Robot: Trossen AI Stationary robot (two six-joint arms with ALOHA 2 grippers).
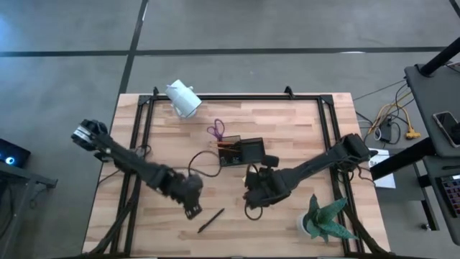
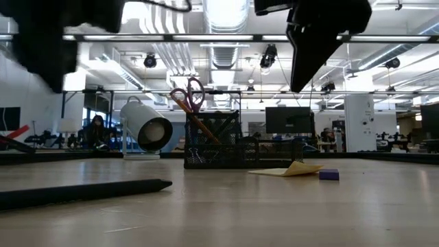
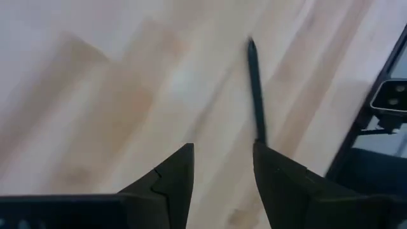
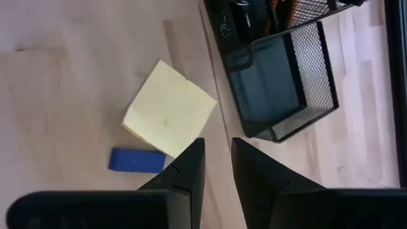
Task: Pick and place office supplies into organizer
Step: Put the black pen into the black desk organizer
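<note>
Two grippers are up off the table, neither carrying anything. The left gripper (image 3: 222,175) hangs over the near-left part of the table w/ its fingers spread apart; the black pen (image 3: 255,89) lies flat on the wood just ahead of them, one end running right up to a fingertip, so we judge this arm is lining up on the pen. The right gripper (image 4: 217,165) hovers near the middle, fingers narrowly parted w/ nothing between them, above the yellow sticky-note pad (image 4: 169,116) and a small blue piece (image 4: 136,160) just beside it. Both lie flat next to the organizer (image 4: 283,83), a black mesh box near the table's centre; we reckon the pad is this arm's next pick.

The purple-handled scissors (image 2: 188,92) and an orange pencil (image 2: 199,125) already stand in the organizer's taller section, handles up, tilted.

Hard to make out: in the high view the right arm covers the pad and blue piece, and in the low view both grippers are cut off at the top. What else sits in the tall section we can't tell. A white cylindrical lamp (image 1: 184,98) and a green plant (image 1: 327,219) sit well apart from the work.
</note>
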